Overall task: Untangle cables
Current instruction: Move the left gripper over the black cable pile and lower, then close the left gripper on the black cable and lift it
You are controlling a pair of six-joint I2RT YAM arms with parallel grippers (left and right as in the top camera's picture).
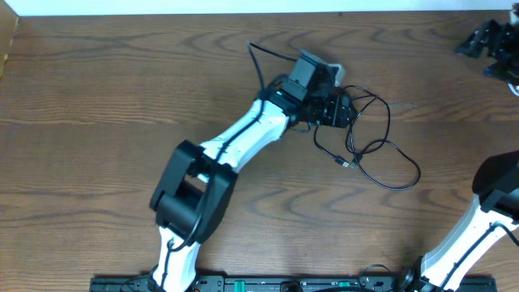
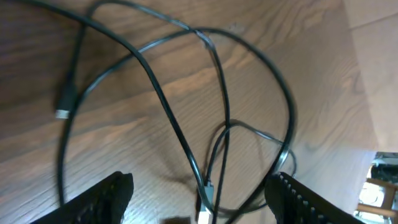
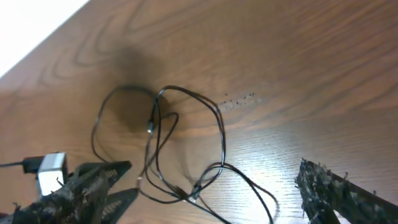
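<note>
Ridged black fingers [image 2: 292, 196] of the left tool [image 2: 202, 182] frame the bottom of its wrist view. They are spread apart on either side of the thin dark cables [image 2: 186, 149], which cross one another on the wood-grain tabletop [image 2: 298, 50]. A small silvery plug end [image 2: 62, 112] lies off to the left. From overhead, the cables sit right of centre on the far half of the tabletop. The left tool is over their left side, and loose loops trail out toward the right. The right tool [image 3: 214, 169] has its fingers wide apart too, holding nothing. The right arm [image 1: 491, 219] stands at the near right edge, well apart from the tangle.
</note>
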